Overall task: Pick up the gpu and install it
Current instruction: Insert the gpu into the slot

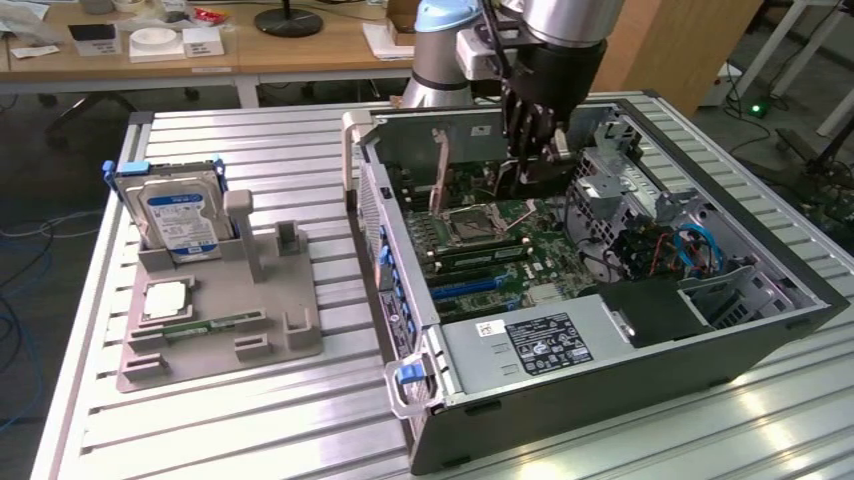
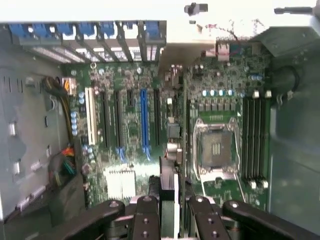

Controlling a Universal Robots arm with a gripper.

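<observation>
The gpu (image 2: 169, 186) is a thin dark card seen edge-on in the wrist view, clamped between my gripper's (image 2: 170, 212) black fingers (image 2: 145, 215). In the exterior view my gripper (image 1: 534, 165) hangs inside the open computer case (image 1: 587, 385), with the gpu (image 1: 521, 180) just below it, above the green motherboard (image 1: 527, 245) near the CPU socket (image 1: 474, 228). The wrist view looks down on the motherboard (image 2: 130, 150). The blue expansion slot (image 2: 144, 120) and the black slots lie just beyond the card's edge, with the CPU socket (image 2: 216, 146) to one side.
On the exterior view's left, a grey fixture tray (image 1: 220, 345) holds an upright hard drive (image 1: 180, 215), a CPU chip (image 1: 167, 298) and a memory stick (image 1: 214, 323). Inside the case are the power supply (image 1: 534, 345), the drive cage (image 1: 614, 190) and loose cables (image 1: 681, 250).
</observation>
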